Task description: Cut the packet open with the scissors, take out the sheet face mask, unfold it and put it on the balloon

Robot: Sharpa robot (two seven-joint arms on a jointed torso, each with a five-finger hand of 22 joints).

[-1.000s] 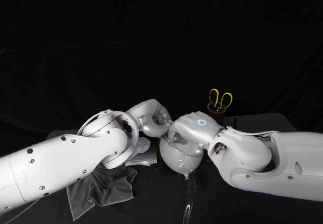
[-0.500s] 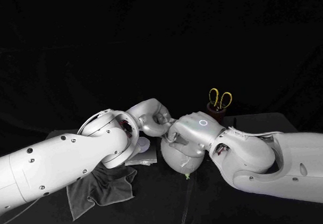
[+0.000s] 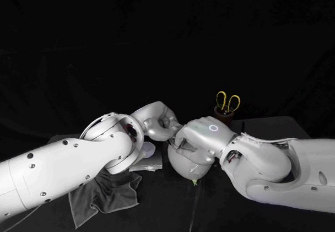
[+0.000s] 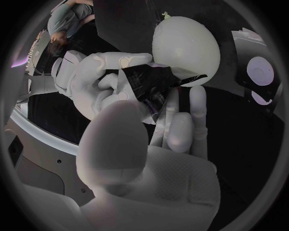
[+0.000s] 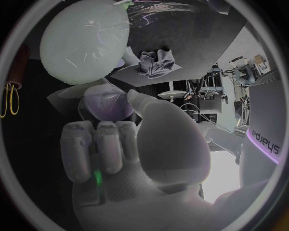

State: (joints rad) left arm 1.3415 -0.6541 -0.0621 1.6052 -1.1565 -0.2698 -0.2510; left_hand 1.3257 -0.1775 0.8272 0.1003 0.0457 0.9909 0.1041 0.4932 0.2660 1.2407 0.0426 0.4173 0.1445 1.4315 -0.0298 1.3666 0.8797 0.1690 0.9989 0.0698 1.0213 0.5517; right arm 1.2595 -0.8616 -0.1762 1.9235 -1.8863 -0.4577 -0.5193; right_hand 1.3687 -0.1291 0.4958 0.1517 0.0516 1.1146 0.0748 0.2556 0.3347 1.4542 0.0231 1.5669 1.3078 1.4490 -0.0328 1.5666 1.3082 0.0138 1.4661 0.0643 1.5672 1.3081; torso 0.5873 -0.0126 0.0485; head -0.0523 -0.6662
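A pale balloon (image 3: 185, 168) lies on the black table, its knot toward me, just under both hands. My left hand (image 3: 158, 121) and right hand (image 3: 199, 139) meet above it. In the left wrist view, a dark glossy folded sheet (image 4: 147, 83), apparently the face mask, is pinched between my left hand (image 4: 176, 129) and my right hand (image 4: 96, 83), close to the balloon (image 4: 183, 47). In the right wrist view, my right hand (image 5: 120, 154) has its fingers curled in beside the balloon (image 5: 84, 41). The pale packet (image 4: 260, 77) with lilac circles lies flat on the table (image 3: 148, 166).
The yellow-handled scissors (image 3: 228, 102) stand in a dark holder (image 3: 222, 114) behind my right hand. A grey cloth (image 3: 103, 193) lies crumpled under my left forearm. A clear strip (image 3: 195, 218) runs from the balloon's knot toward the front edge.
My right arm has shifted slightly up and to the right. Both hands stay together over the balloon, still holding the dark sheet.
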